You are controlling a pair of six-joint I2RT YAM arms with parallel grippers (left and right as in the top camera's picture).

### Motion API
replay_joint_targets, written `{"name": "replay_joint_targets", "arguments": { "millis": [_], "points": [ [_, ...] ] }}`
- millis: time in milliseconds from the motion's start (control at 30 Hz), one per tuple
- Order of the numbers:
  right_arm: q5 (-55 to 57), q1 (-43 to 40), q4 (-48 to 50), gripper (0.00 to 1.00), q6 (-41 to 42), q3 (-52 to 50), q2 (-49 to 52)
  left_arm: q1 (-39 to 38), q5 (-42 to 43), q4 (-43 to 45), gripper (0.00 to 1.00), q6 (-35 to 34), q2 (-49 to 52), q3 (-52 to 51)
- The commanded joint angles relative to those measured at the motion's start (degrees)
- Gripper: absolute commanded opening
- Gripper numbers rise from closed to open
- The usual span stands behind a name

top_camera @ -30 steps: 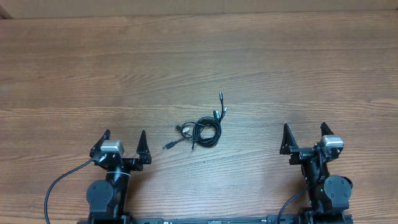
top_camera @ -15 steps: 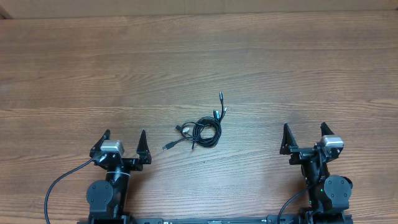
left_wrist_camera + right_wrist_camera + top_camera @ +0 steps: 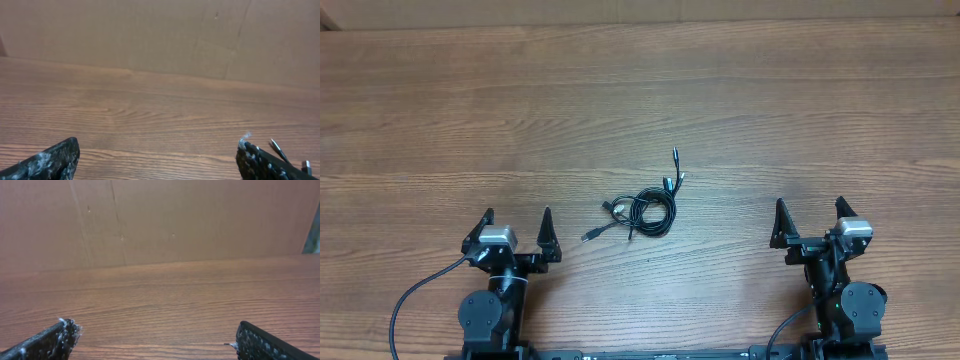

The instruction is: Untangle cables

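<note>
**Item 1: cables** [image 3: 647,210]. Thin black cords bunched in a small loose coil on the wooden table [image 3: 640,90], near the middle of the overhead view. One strand [image 3: 674,163] leaves the coil toward 1 o'clock and ends in a small plug. A silver-tipped end [image 3: 589,236] trails out at 8 o'clock, and a short end [image 3: 607,206] sticks out at 9 o'clock. Nothing touches the cords.

**Item 2: left gripper** [image 3: 517,214]. Spread wide and holding nothing, with its two dark fingers pointing to 12 o'clock. The coil lies at its 3 o'clock, apart from it. The silver-tipped end is the nearest part, just off the inner finger. In the left wrist view, two plug tips [image 3: 278,150] show at the 4 o'clock edge, just past the right-hand finger [image 3: 260,162].

**Item 3: right gripper** [image 3: 809,206]. Spread wide and holding nothing, also pointing to 12 o'clock. The coil lies at its 9 o'clock, well apart and farther off than from the left unit. The right wrist view shows only bare wood between the fingers [image 3: 50,340], with a cardboard wall [image 3: 160,220] behind.
</note>
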Motion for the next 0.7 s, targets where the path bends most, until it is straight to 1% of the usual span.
{"name": "replay_joint_targets", "arguments": {
  "millis": [0, 67, 133, 233, 433, 667],
  "points": [
    [-0.28, -0.26, 0.33, 1.0, 0.37, -0.61, -0.46, 0.37, -0.61, 0.5, 1.0, -1.25, -0.39, -0.22],
    [-0.28, -0.26, 0.33, 1.0, 0.37, -0.61, -0.46, 0.37, 0.44, 0.5, 1.0, -4.04, -0.39, -0.22],
    [-0.26, -0.26, 0.33, 1.0, 0.37, -0.61, -0.46, 0.37, 1.81, 0.28, 1.0, -5.42, -0.39, -0.22],
    [-0.28, -0.26, 0.33, 1.0, 0.37, -0.61, -0.46, 0.37, 3.41, 0.15, 1.0, -5.51, -0.39, -0.22],
    [-0.28, -0.26, 0.33, 1.0, 0.37, -0.61, -0.46, 0.37, 3.34, -1.4, 1.0, -5.66, -0.28, 0.2],
    [-0.28, -0.26, 0.33, 1.0, 0.37, -0.61, -0.46, 0.37, 2.03, -6.4, 1.0, -6.01, -0.26, 2.73]
  ]
}}
